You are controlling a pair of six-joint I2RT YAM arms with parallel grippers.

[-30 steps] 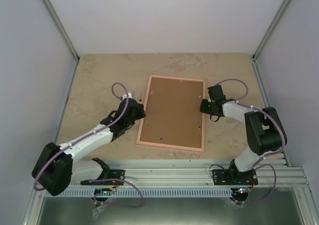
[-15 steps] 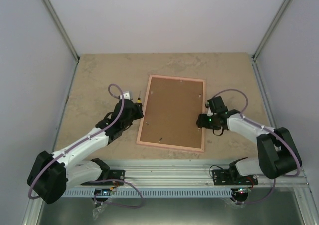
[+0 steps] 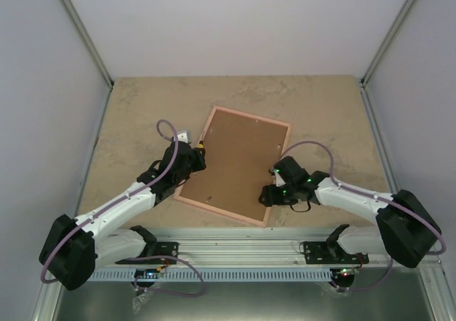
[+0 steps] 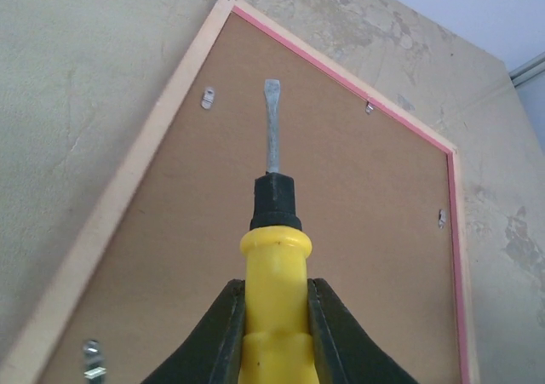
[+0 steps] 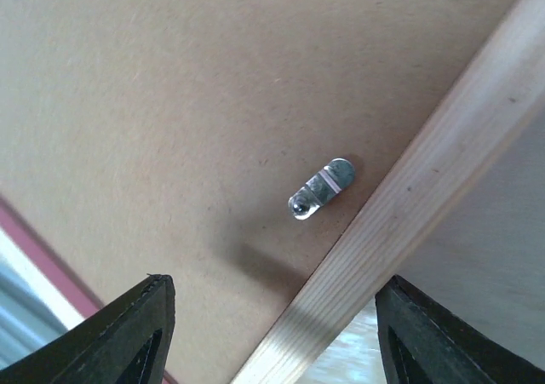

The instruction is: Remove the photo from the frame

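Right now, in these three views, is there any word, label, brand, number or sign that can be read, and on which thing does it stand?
None: no text can be read in any view.
The frame lies back up, and its brown backing board is bare.
The metal clip seen up close carries no marking.
The yellow screwdriver in the left gripper shows no brand.

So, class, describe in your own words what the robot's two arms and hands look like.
The left arm and right arm have white tubular links, black joint housings and a looping purple cable each. The left hand and right hand are black, with two tapered fingers. Green lights glow by the right wrist.
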